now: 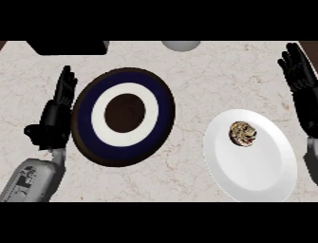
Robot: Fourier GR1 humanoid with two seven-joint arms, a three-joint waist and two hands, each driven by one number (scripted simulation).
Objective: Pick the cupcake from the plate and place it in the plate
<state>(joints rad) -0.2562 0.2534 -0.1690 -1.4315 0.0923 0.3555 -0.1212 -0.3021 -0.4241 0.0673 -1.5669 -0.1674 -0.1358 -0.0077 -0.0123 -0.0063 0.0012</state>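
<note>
pale marbled stone tabletop (189, 61) carries both plates. the small brown-topped cupcake (242, 133) sits on the plain white oval plate (259, 175); the dark blue and white ringed round plate (123, 115) is the likely target. right hand (303, 80) and left hand (58, 111) rest with straight fingers, holding nothing. advice: lower the right hand over the cupcake, then curl the fingers round its sides.

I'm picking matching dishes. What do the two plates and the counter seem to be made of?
White plate: likely glazed ceramic, smooth and plain. Dark plate: perhaps painted ceramic, with navy, white and brown rings. Counter: looks like polished marble, pale with fine veins.
</note>
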